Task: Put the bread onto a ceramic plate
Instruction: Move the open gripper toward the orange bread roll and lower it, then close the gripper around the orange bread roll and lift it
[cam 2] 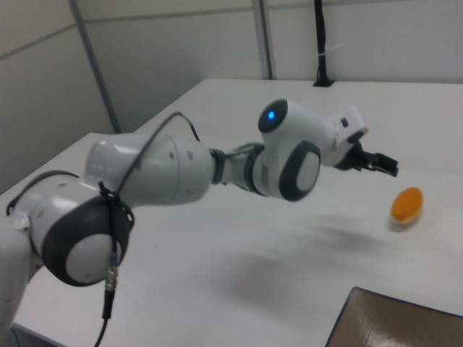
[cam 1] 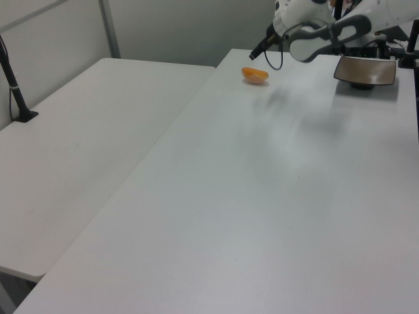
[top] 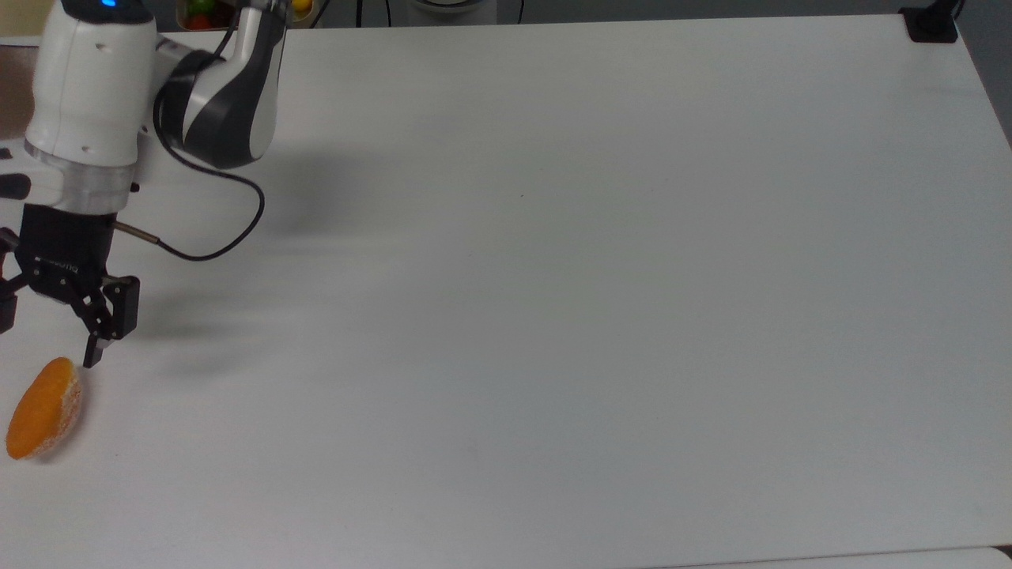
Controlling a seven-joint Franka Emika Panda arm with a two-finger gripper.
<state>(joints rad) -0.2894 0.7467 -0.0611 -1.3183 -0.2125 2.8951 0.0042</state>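
Bread [top: 43, 408] lies untouched on the white surface [top: 553, 316] at the top view's lower left. The hand [top: 47, 336] hovers just above it, spread wide and empty. Grasping, carrying and setting down on the ceramic plate [cam 1: 365, 70] all remain.

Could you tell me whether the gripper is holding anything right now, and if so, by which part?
Nothing is held. The gripper is open above the table, short of the bread, which lies untouched.

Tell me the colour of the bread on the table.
Bright orange, with a pale speckled edge; the bread shows best in the top view.
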